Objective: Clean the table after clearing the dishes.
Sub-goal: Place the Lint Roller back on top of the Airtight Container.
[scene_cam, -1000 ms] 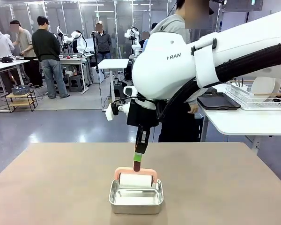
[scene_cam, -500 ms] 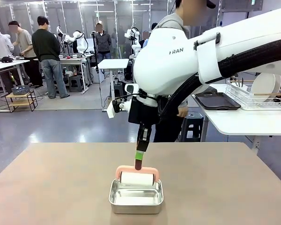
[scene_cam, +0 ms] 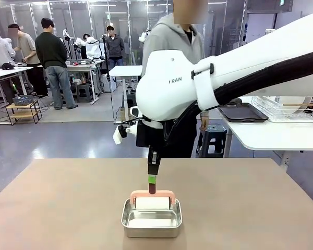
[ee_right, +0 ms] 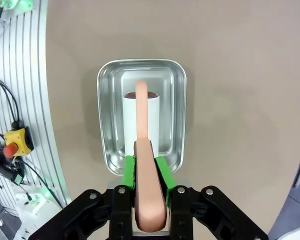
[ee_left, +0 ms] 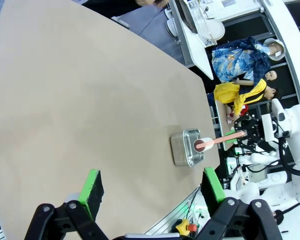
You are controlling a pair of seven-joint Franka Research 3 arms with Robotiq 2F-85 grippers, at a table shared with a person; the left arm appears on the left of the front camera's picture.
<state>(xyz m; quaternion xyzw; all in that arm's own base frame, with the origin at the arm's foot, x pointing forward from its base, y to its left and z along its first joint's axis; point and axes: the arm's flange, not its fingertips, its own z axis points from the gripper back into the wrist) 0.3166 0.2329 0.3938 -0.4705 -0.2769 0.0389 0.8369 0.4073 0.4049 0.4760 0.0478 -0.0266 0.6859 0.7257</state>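
The beige-brown table (scene_cam: 52, 208) carries a small steel pan (scene_cam: 151, 225) near its front middle. My right gripper (scene_cam: 152, 179) points straight down over the pan, shut on the pink handle of a cleaning roller (scene_cam: 152, 202) whose white roll hangs just above the pan. From the right wrist, the green pads (ee_right: 129, 169) clamp the handle (ee_right: 141, 115) above the pan (ee_right: 107, 100). High over the table, my left gripper (ee_left: 152, 182) stands open with nothing between its fingers; the pan (ee_left: 182, 147) lies far below it. The dishes are hidden.
A person (scene_cam: 175, 47) stands at the table's far side, behind my right arm. A white side table at the right holds a dark tray (scene_cam: 243, 112) and a wire rack (scene_cam: 287, 108). Bare tabletop surrounds the pan.
My right arm has shifted a little to the left and the gripper has come upright, with the roller still above the pan. The person has stepped left behind the arm.
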